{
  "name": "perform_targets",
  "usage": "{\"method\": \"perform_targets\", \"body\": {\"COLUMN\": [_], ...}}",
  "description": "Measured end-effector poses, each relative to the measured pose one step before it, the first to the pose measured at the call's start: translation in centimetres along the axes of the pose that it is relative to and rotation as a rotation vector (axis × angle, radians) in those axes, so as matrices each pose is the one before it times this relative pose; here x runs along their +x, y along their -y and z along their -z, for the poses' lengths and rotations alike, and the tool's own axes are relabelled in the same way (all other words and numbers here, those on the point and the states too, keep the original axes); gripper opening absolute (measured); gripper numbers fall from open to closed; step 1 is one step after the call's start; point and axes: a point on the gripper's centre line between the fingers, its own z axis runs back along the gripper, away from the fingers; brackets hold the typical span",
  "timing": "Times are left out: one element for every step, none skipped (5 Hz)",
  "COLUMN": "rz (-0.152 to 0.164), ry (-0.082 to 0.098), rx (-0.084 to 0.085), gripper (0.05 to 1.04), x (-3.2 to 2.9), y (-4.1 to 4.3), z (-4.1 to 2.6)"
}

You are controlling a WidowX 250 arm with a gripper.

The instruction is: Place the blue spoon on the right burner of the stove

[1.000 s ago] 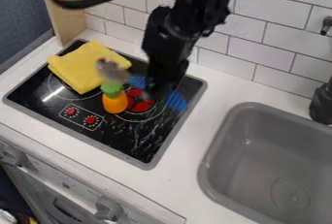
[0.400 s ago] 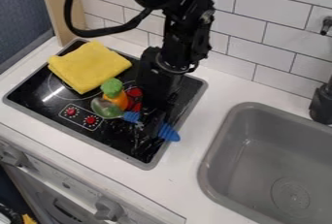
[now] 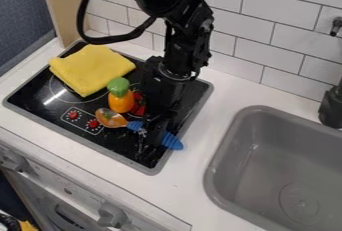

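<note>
So the gripper (image 3: 154,132) is hanging down over the near right part of the black stove top (image 3: 123,142), and the jaws are pinching the blue spoon (image 3: 172,141) around the middle of its handle. Blue pokes out on both sides of them, so that part's pretty easy to see. The metal bowl (image 3: 110,118) points left, close to the right-hand one of the two red dials (image 3: 93,123), and the butt of the handle angles down right, just past the stove's right edge. Most of the spoon is over the stove, on the near side of the red right burner (image 3: 138,104). Can't tell if it's actually touching the glass or sitting a bit above it, tbh.

Right behind the bowl there's an orange toy (image 3: 121,102) with a green top, upright, next to the red part of the burner. A yellow cloth (image 3: 91,69) is folded up on the far left of the stove, covering part of the left burner's ring.

Rest of the setup: the stove's set into a white counter (image 3: 194,175), with a grey sink (image 3: 267,150) off to the right and white tiles (image 3: 260,40) along the back. Down front you've got a grey oven panel with knobs on it.
</note>
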Motion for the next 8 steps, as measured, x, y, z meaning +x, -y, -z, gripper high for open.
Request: {"method": "perform_targets", "body": {"rz": [0.0046,0.0113,0.0169,0.0224,0.0242,0.0187,-0.0115,-0.0157], "ry": [0.0015,-0.0055,0.0011,-0.0003,0.0006,-0.0014,-0.0022,-0.0026], "rx": [-0.0335,-0.0031,-0.0189,0.0189,0.0016,0.0043,-0.0094,0.0087], "gripper": [0.405,0.405,0.405,0.405,0.405,0.405,0.405,0.405], "x": [0.147,0.189,0.176,-0.078,-0.078,0.153,0.547,-0.17], "y": [1.12,1.096,1.296,1.068,1.148,1.003,0.396,-0.832], "z": [-0.852,-0.172,-0.748,0.598,0.23,-0.14,-0.265,0.457]}}
